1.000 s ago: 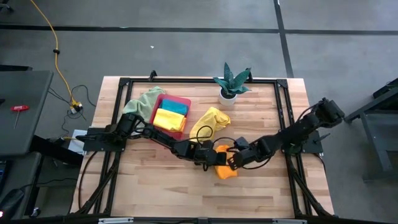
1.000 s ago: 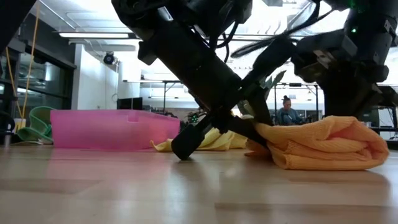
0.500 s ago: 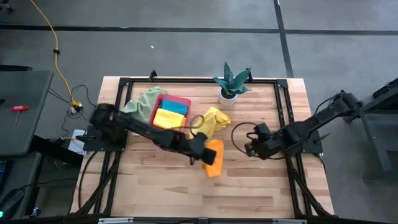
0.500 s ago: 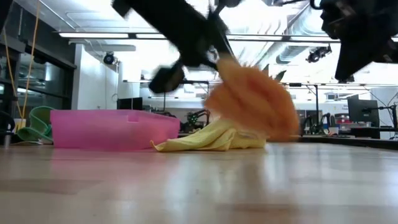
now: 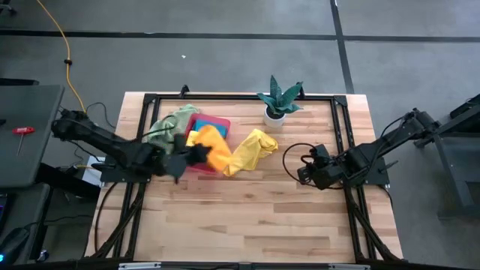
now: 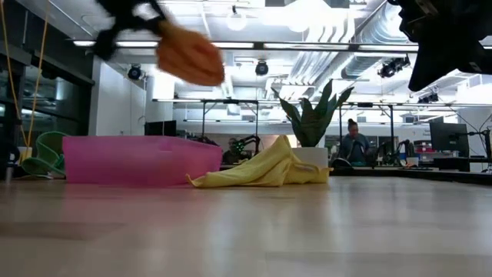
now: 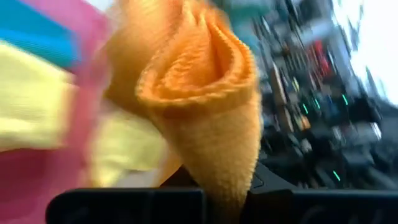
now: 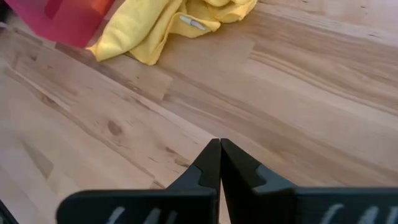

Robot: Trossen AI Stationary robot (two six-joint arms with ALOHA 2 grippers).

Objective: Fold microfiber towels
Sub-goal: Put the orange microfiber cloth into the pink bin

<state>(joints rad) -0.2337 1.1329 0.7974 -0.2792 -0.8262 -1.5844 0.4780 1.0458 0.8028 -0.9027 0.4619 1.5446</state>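
Note:
My left gripper [image 5: 186, 156] is shut on the folded orange microfiber towel [image 5: 214, 154], held in the air over the near right part of the pink tray [image 5: 219, 122]. In the low view the orange towel [image 6: 192, 57] hangs well above the tray [image 6: 138, 160]. A folded yellow towel [image 5: 201, 142] and a teal one [image 5: 212, 129] lie in the tray. Another yellow towel [image 5: 253, 145] lies crumpled on the table right of the tray. A pale green towel [image 5: 173, 120] lies against the tray's left side. My right gripper [image 8: 219, 163] is shut and holds nothing, above bare wood at the right. My left gripper pinches the folded orange towel by one end [image 7: 227, 177] between its two fingers, several layers together. The fingers come from the table's left, slanting a little down. The bundle sticks out ahead of them, its folds fanning open [image 7: 186, 74], lifted clear of table and tray.
A potted plant [image 5: 278, 98] stands at the far edge, right of the tray. A black frame [image 5: 240, 97] runs along the table's edges. Bare wood spans the table's near half [image 5: 247, 217].
My left gripper has lifted the orange towel off the table's middle and carried it up and toward the left and far side, over the tray; the towel is now clear of the table. My right gripper has drawn back from the towel toward the right edge and risen.

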